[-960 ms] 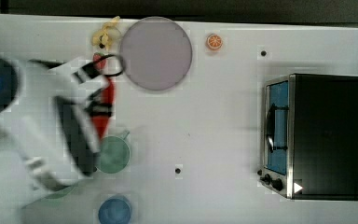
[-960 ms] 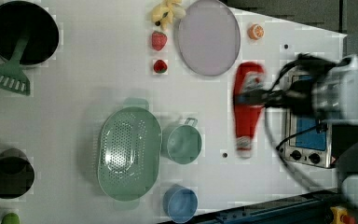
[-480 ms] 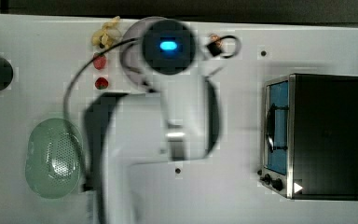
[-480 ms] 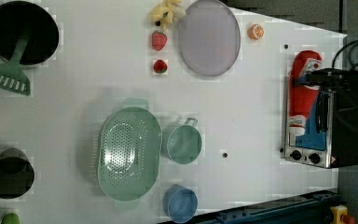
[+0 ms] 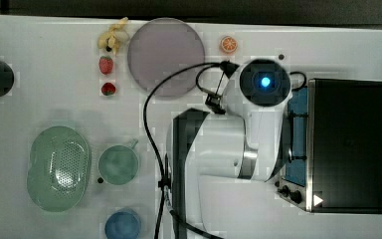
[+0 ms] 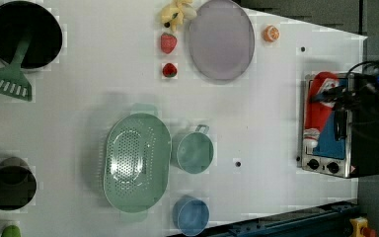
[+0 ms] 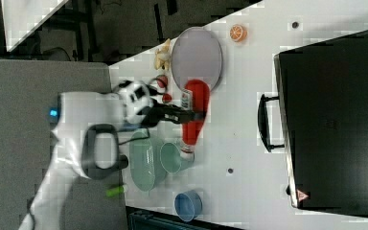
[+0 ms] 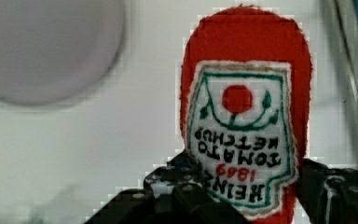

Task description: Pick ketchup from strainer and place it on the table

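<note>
Gripping the ketchup (image 8: 244, 126) mid-body, the gripper (image 8: 242, 196) has its fingers (image 8: 177, 186) about half spread, clamped on both sides of the label. Bottle's lifted clear of the strainer (image 6: 135, 160), which sits well apart from it, and it hangs over the toaster oven (image 6: 343, 128) in the left view.

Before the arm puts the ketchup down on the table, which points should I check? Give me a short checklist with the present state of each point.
1. Ketchup is held: ok. The gripper is closed on its lower body in the wrist view.
2. Ketchup is out of the strainer: ok, the basin is empty in the left view.
3. Free table for placing: ok, a bare area lies between the green cup and the toaster oven.
4. Bottle is away from the oven: cannot tell. In the left view it overlaps the oven; its height above it is unclear.
5. Cable is free of objects: cannot tell.
</note>
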Controlling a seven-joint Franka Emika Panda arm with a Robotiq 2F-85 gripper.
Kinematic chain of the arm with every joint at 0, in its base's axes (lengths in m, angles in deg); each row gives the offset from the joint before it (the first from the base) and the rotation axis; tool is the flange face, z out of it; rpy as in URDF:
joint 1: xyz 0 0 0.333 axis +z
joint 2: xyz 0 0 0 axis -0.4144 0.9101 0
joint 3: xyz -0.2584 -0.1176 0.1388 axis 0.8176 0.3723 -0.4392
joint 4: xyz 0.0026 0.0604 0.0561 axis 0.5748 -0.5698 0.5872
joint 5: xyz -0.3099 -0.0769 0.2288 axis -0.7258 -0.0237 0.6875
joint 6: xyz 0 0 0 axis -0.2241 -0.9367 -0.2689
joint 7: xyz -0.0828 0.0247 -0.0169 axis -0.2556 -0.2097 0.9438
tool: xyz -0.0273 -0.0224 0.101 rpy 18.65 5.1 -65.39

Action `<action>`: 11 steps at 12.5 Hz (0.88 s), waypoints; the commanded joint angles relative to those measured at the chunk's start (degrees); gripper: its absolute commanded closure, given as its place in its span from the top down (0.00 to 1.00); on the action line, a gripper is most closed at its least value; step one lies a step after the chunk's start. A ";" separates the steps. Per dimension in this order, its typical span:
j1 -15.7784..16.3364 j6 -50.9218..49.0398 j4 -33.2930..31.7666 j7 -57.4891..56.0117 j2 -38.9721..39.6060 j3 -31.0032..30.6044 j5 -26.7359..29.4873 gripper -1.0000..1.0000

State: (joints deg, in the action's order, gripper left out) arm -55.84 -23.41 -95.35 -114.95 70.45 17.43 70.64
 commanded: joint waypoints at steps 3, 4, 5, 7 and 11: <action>2.16 14.49 -10.17 -1.66 2.54 -0.97 0.30 0.56; 2.18 16.65 -10.84 -1.26 4.17 -0.98 0.29 0.56; 2.22 18.34 -11.24 -1.26 5.96 -0.98 0.29 0.56; 2.20 20.00 -11.22 -1.25 9.89 -0.89 0.29 0.56; 2.15 21.29 -11.25 -1.18 14.68 -0.05 0.15 0.60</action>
State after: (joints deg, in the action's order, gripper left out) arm -52.99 -2.54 -106.87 -115.14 86.90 16.73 70.81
